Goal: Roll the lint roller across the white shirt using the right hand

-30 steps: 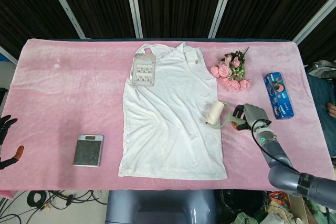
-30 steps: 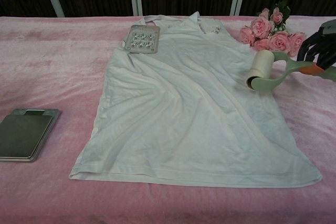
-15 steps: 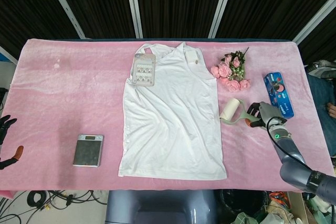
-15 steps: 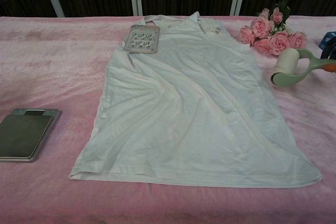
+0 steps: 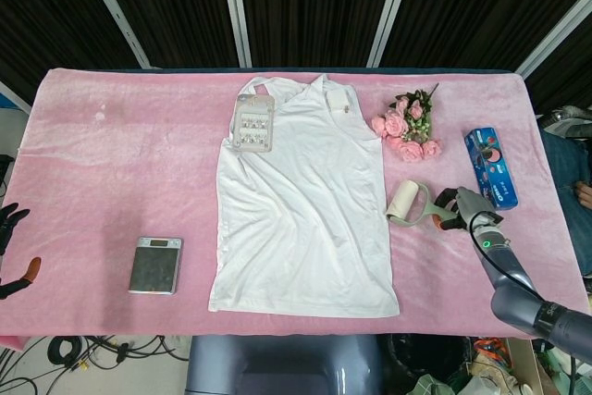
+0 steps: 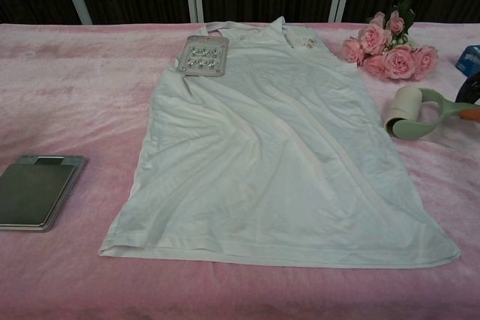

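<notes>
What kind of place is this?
Probably a robot test room, not a home: a pink-covered table against dark curtains, cables on the floor, and props like a white shirt and scale.

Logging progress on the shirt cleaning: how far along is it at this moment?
Done: the right hand holds the lint roller by its handle. In hand: the roller sits on the pink cloth, just off the white shirt's right edge. Left: letting go of it.
</notes>
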Tool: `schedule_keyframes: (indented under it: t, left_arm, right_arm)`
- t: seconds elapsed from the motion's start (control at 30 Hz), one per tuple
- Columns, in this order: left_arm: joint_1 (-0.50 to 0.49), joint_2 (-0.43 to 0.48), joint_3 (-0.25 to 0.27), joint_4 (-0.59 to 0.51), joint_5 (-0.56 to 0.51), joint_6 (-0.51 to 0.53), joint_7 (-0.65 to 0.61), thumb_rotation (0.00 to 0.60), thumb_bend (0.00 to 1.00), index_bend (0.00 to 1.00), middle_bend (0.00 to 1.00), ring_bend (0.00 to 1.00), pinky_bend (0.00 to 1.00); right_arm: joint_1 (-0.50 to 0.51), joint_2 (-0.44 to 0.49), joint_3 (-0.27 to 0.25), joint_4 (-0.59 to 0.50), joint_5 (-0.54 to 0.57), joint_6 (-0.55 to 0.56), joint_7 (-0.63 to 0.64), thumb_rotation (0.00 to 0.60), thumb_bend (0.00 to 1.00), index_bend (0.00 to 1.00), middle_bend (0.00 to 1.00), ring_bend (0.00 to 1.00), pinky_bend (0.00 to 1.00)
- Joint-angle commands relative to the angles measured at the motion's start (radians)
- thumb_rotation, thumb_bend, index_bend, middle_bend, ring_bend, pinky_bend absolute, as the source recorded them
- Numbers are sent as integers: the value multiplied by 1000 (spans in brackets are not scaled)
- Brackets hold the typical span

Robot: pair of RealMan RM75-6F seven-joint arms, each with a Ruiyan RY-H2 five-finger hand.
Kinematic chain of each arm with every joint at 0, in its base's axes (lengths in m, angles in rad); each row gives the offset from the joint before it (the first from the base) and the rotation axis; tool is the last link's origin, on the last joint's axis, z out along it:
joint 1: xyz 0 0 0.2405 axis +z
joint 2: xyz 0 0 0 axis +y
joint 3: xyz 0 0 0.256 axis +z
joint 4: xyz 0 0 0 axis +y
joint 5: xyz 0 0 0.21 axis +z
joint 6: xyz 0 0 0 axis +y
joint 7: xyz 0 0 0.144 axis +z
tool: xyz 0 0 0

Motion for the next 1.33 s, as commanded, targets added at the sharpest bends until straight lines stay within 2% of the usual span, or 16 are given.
schedule_keyframes:
  t: [0.03,0.17,0.23,0.43,0.53,0.77,0.8,0.87,0.9,0.93,1.0,1.13,1.23,1.33]
  left_arm:
    - [1,1,-1,0,0,3,-1,600,361,133,74,21,159]
    - [1,1,-2,1,-1,3,-3,600,361,133,73,21,159]
    - [1,1,-1,1,0,2,-3,600,361,133,73,21,159]
    - [1,0,-1,1,0,3,-2,600,361,133,73,21,159]
    - [1,0,-2,1,0,4,-1,600,361,133,73,21,159]
    - [1,-2,-3,2,3,8,0,600,361,133,73,21,159]
    - [1,-2,-4,3,4,10,0,600,361,133,73,20,159]
    - [1,-2,-5,3,5,12,-1,600,361,133,73,20,159]
    - [1,-2,-6,3,6,14,-2,600,361,133,73,21,158]
    - [1,-2,-6,4,8,15,-2,600,361,133,73,21,158]
    - [1,-3,-6,6,13,20,-3,600,361,133,73,21,156]
    - [3,-4,-7,8,22,30,-6,600,361,133,73,21,140]
    - [4,-3,-6,11,29,35,-10,600,361,133,73,21,116]
    - [4,-3,-5,14,34,37,-11,600,361,133,73,21,105]
  right_arm:
    - [2,-8,-8,7,10,5,-7,600,415,244,217,244,271]
    - [14,-3,-35,4,40,-8,-38,600,360,115,82,106,235]
    - [20,1,-45,0,56,-14,-49,600,349,90,49,79,227]
    - [24,32,-47,-42,79,13,-56,600,313,73,31,67,207]
    - [3,71,-37,-108,37,82,-50,600,290,67,30,67,207]
    - [-117,159,-19,-316,-201,355,-4,600,269,63,30,71,198]
    - [-158,176,-24,-363,-282,435,15,600,269,63,30,72,198]
    - [-205,191,-40,-406,-373,519,32,600,266,62,30,73,198]
    - [-253,199,-67,-434,-466,595,44,600,265,62,30,73,198]
    - [-275,200,-82,-442,-511,629,49,600,263,62,30,73,198]
    - [-354,194,-143,-442,-668,743,63,600,255,63,29,73,198]
    - [-462,141,-209,-376,-849,906,71,600,236,63,21,75,198]
    - [-519,83,-240,-301,-935,983,52,600,214,61,11,77,197]
    - [-546,47,-249,-250,-968,1012,21,600,210,60,5,77,183]
